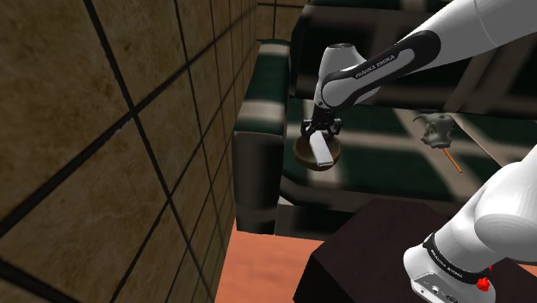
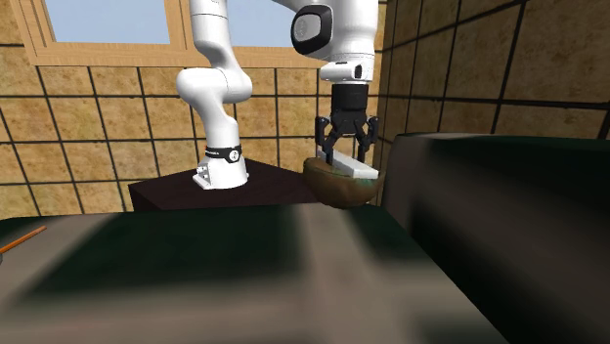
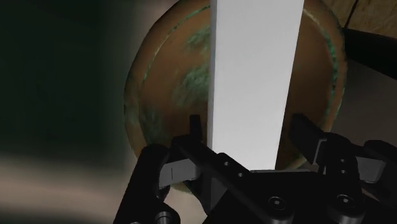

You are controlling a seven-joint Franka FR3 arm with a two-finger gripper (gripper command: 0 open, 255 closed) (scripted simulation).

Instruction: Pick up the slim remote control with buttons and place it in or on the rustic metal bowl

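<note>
Wrist view: claw spread, fingers standing clear on either side of the white remote, so I read it as released. The remote lies flat across the mouth of the greenish-brown bowl, and the second exterior view shows it perched up at the bowl's rim, not nested inside. Risk as I judge it: a crooked lift-off could let a fingertip clip the slab, and with so shallow a seat it could slide off the bowl.

Gripper just above brown bowl on green sofa seat. White remote lies tilted across bowl. Tiled wall at left.
</note>
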